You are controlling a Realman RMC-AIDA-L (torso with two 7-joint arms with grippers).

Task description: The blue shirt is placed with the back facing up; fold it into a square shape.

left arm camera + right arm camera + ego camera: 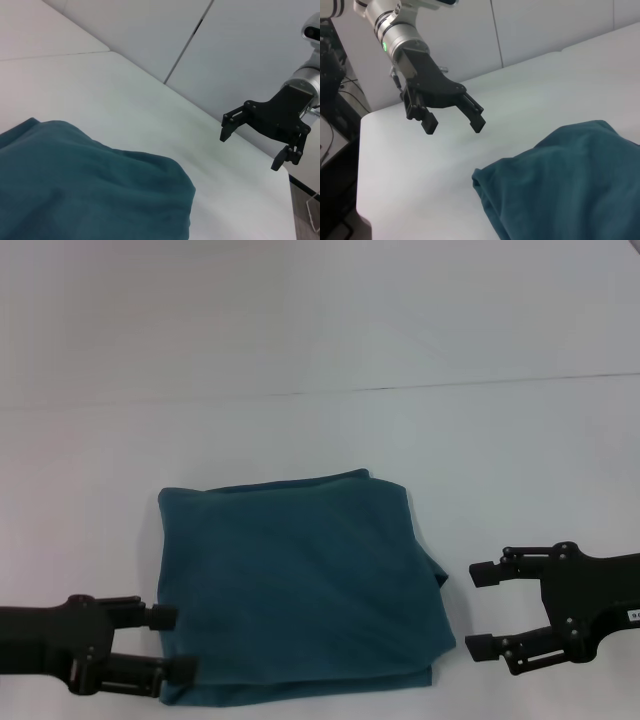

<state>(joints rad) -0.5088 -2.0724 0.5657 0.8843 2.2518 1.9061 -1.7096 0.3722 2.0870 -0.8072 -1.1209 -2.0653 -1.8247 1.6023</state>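
Between 2 spread end effectors, left [170, 643] and right [483, 610], lies the folded blue shirt [300, 585], no lettering showing.

bare table [320, 330] all round the folded blue shirt [300, 580], nothing blocking.

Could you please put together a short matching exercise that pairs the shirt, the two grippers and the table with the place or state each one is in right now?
Things:
1. blue shirt
2. left gripper
3. right gripper
4. table

Places or states:
A. open, off the cloth, beside its right edge
B. white, bearing the cloth
C. folded into a rough square, lying flat
D. open, at the cloth's near left corner

Pairs: 1-C, 2-D, 3-A, 4-B
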